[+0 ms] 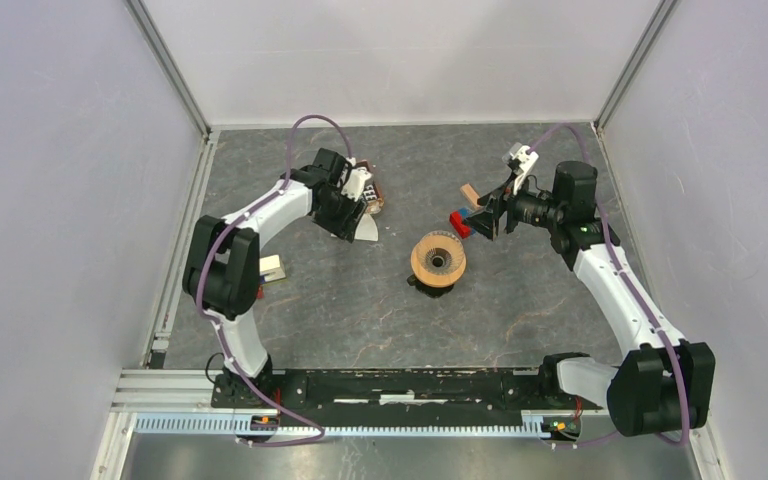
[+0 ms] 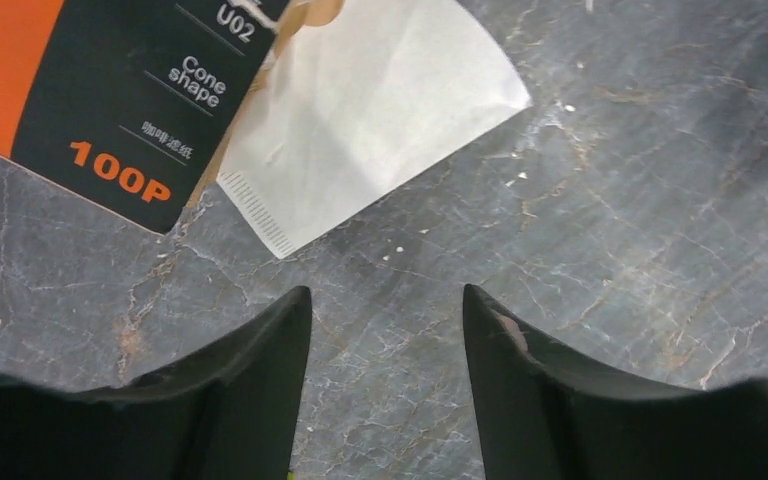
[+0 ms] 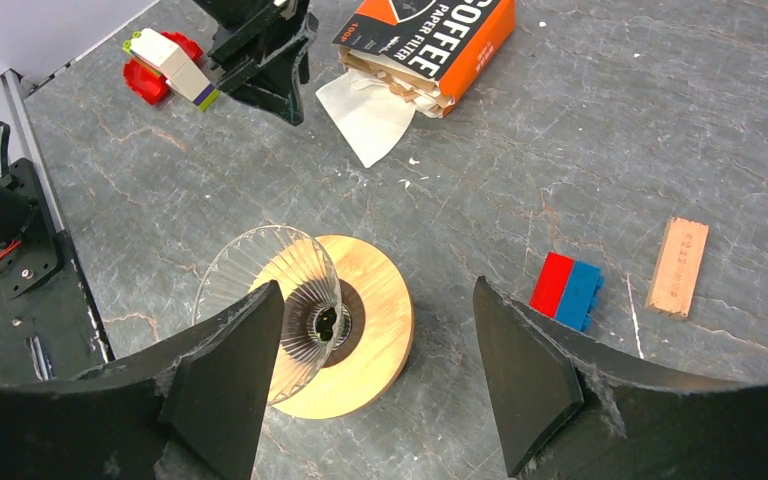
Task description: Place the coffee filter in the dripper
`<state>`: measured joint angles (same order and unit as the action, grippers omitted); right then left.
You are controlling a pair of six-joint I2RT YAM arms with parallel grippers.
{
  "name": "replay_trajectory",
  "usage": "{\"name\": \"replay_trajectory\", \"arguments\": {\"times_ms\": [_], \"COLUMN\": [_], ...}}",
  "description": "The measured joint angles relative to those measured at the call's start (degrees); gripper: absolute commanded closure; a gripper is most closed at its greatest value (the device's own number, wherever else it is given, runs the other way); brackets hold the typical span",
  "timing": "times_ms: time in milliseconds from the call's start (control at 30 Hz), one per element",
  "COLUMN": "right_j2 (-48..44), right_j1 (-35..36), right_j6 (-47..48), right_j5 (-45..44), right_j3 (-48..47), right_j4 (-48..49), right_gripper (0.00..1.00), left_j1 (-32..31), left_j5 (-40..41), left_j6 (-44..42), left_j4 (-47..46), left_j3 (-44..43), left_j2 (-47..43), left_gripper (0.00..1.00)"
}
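The coffee filter [image 2: 360, 110], a white paper fan, lies flat on the table, half out of the mouth of the orange-and-black packet [image 2: 110, 90]. My left gripper [image 2: 387, 300] is open and empty, with its tips just short of the filter's lower corner. In the top view the filter [image 1: 368, 231] lies beside the left gripper [image 1: 353, 228]. The dripper [image 3: 380, 300], a tan wooden ring with a ribbed funnel and a dark centre hole, stands mid-table [image 1: 438, 262]. My right gripper [image 3: 375, 295] is open and empty above the dripper, to its right in the top view [image 1: 482, 222].
A red-and-blue brick [image 3: 565, 290] and a small wooden block [image 3: 678, 265] lie to the right of the dripper. A red and white brick pile [image 3: 165, 60] sits by the left arm. A cream block [image 1: 272, 267] lies near the left wall.
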<state>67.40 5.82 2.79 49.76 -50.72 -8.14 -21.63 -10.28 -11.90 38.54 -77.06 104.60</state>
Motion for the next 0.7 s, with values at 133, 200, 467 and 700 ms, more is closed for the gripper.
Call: {"name": "replay_trajectory", "arguments": {"times_ms": [133, 200, 467, 700], "right_j2": [-0.4, -0.6, -0.7, -0.9], "right_j1": [-0.2, -0.4, -0.4, -0.6], "right_j6": [0.0, 0.0, -0.2, -0.2], "right_j5": [0.1, 0.2, 0.6, 0.7], "right_j3": [0.0, 0.0, 0.1, 0.6], "right_j4": [0.0, 0.2, 0.6, 0.8], "right_gripper": [0.23, 0.23, 0.23, 0.23], "left_j1": [1.5, 2.9, 7.9, 9.9], "left_j5": [1.4, 1.4, -3.0, -9.2], "left_j6": [0.8, 1.5, 6.1, 10.6], "left_j4": [0.7, 0.9, 0.6, 0.3], "left_j3": [-0.6, -0.7, -3.1, -5.1], "left_j2": [2.0, 2.5, 6.7, 10.3], "left_gripper": [0.27, 0.27, 0.32, 0.42]}}
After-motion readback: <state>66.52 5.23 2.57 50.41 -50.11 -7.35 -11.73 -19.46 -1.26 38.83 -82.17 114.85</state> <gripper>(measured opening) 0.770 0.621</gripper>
